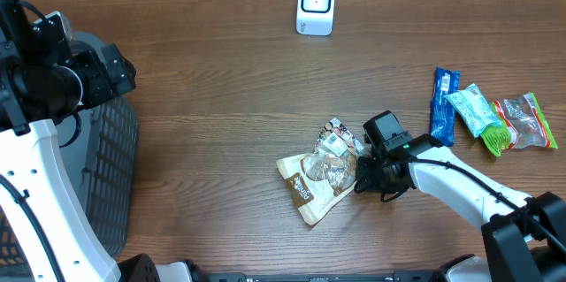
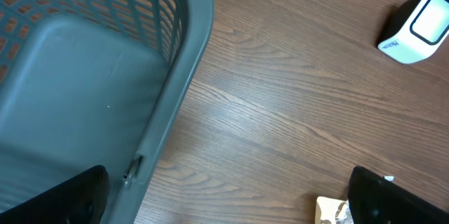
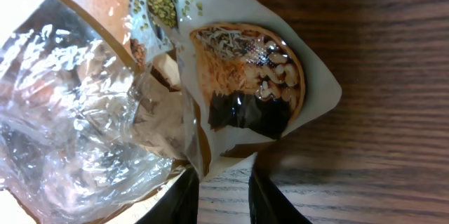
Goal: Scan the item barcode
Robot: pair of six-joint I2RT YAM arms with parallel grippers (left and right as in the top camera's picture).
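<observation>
Item: snack bag [image 1: 320, 176], crumpled, clear film plus tan printed paper, flat on surface [image 1: 221, 79], just off centre toward 5 o'clock; barcode not made out.
Bag close-up: crinkled film and tan paper [image 3: 91, 97] at 9 o'clock of R wrist view; round food pic [image 3: 249, 76] on pale corner toward 1 o'clock.
R arm [image 1: 460, 180]: in from 4 o'clock corner, white link low over surface, black head at bag's 3 o'clock edge.
R jaws: nearly together, thin strip of wood visible between; bag's pale edge right at the tips; pinched or only touching: cannot tell.
L arm [image 1: 35, 167]: at 9 o'clock, above basket.
L jaws: wide apart, over basket rim and bare wood; bag corner [image 2: 328, 210] just visible at 5 o'clock of L wrist view.
Basket [image 1: 110, 167]: grey, lattice walls, at 9 o'clock edge of surface; rim [image 2: 189, 55] diagonal across L wrist view.
Scanner [image 1: 316, 4]: white, dark-framed pale window, upright at 12 o'clock, well apart from bag; also at 2 o'clock of L wrist view [image 2: 417, 27].
Other packs: blue bar [image 1: 445, 105], light blue pack [image 1: 471, 110], clear pack w/ red [image 1: 528, 123], side by side at 3 o'clock, apart from bag.
</observation>
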